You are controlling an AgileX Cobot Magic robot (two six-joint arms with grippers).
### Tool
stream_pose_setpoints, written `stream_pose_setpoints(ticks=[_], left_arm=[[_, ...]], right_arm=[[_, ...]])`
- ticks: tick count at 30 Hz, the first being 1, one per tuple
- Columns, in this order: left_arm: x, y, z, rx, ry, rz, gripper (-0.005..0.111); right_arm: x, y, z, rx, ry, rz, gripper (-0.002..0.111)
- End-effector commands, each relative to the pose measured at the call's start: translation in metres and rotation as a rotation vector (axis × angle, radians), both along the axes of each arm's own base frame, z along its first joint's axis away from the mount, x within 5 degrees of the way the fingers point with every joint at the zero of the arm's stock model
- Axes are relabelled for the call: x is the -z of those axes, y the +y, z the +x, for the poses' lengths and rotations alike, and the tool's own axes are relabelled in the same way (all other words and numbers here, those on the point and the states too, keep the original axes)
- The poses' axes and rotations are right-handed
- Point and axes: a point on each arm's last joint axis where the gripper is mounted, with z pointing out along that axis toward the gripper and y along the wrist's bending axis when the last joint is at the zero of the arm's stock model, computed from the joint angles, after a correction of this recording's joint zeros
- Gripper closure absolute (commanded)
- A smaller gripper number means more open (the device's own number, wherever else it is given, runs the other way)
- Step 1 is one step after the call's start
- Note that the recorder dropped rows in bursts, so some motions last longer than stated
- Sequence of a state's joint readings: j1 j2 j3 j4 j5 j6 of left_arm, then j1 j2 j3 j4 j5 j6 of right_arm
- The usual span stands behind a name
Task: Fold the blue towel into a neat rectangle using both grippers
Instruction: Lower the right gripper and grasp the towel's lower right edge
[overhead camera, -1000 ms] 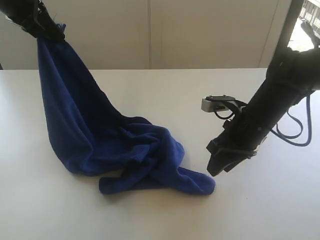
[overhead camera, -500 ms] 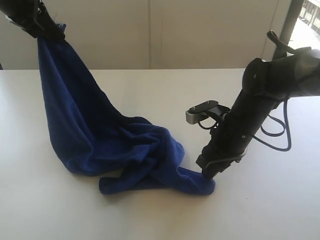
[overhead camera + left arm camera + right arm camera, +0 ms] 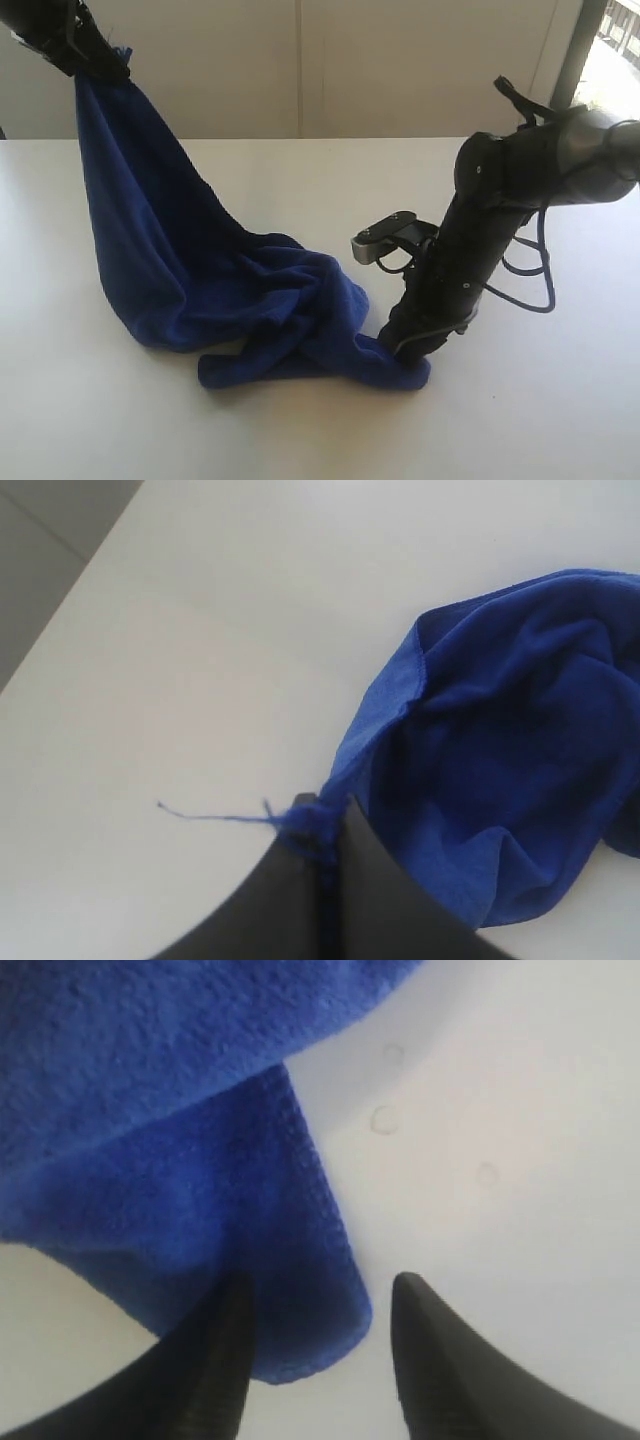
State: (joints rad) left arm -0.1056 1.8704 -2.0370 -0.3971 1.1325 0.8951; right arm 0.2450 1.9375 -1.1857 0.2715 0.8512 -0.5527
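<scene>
The blue towel hangs from the upper left of the exterior view and piles in a crumpled heap on the white table. My left gripper is raised high and shut on one corner of it; in the left wrist view the pinched corner shows a loose thread. My right gripper is open and low over the towel's rounded right end. The right wrist view shows that end lying between the open fingers. No white tag shows.
A pale wall runs behind the table's far edge. A grey-white block sticks out from the right arm above the towel. Black cables loop off the right arm.
My right arm has swung left and down, bringing its open gripper from beside the towel's right end onto it. The left gripper and hanging towel have not moved.
</scene>
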Motion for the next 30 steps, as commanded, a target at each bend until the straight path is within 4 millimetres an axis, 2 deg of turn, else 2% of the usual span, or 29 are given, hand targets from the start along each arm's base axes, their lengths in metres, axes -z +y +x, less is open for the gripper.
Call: stream_pose_setpoints(ticks=[1, 5, 11, 17, 20, 23, 26, 30], left_arm=[[0.002, -0.001, -0.009, 0.043, 0.079, -0.007, 0.107], [0.002, -0.001, -0.009, 0.043, 0.079, -0.009, 0.107], [0.002, -0.001, -0.009, 0.050, 0.076, -0.007, 0.107], [0.002, -0.001, -0.009, 0.057, 0.071, -0.004, 0.107], [0.002, -0.001, -0.009, 0.057, 0.071, -0.004, 0.107], [0.002, -0.001, -0.009, 0.057, 0.071, -0.004, 0.107], [0.002, -0.001, -0.009, 0.059, 0.070, -0.003, 0.107], [-0.002, 0.001, -0.011, 0.057, 0.056, 0.018, 0.107]], right_arm=[[0.006, -0.001, 0.001, 0.017, 0.014, -0.028, 0.066], [0.008, -0.001, 0.001, 0.017, 0.018, -0.029, 0.067], [0.011, -0.001, 0.000, 0.019, 0.031, -0.030, 0.079], [0.024, -0.001, -0.003, 0.013, 0.105, -0.042, 0.084], [0.023, -0.001, -0.003, 0.016, 0.106, -0.043, 0.092], [0.016, -0.003, -0.003, 0.000, 0.075, -0.064, 0.108], [0.002, -0.011, -0.001, -0.002, 0.018, -0.137, 0.108], [-0.029, -0.030, 0.005, 0.049, -0.115, -0.323, 0.108]])
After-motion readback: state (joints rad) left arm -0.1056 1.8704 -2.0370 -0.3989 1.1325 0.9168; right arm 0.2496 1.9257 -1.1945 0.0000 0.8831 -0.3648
